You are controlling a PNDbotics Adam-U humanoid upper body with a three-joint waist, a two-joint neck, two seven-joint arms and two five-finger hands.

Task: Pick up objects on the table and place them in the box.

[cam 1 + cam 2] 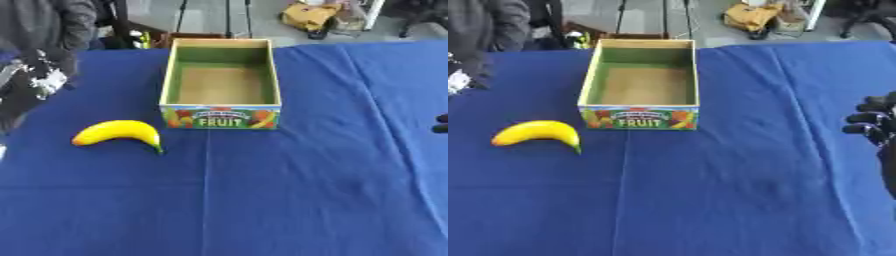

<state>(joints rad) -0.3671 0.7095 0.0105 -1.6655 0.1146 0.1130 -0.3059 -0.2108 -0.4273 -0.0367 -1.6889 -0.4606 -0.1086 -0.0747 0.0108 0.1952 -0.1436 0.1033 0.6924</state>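
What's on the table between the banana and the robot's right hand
Nothing: only bare blue cloth lies between the banana and the right hand. The fruit box sits farther back. The right eye view shows this best.

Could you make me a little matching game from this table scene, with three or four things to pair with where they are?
Things:
1. banana
2. box
3. right hand
4. blue cloth

Places:
A. at the view's right edge
B. covering the table
C. left of the box, on the cloth
D. middle of the table, nothing inside

Pairs: 1-C, 2-D, 3-A, 4-B
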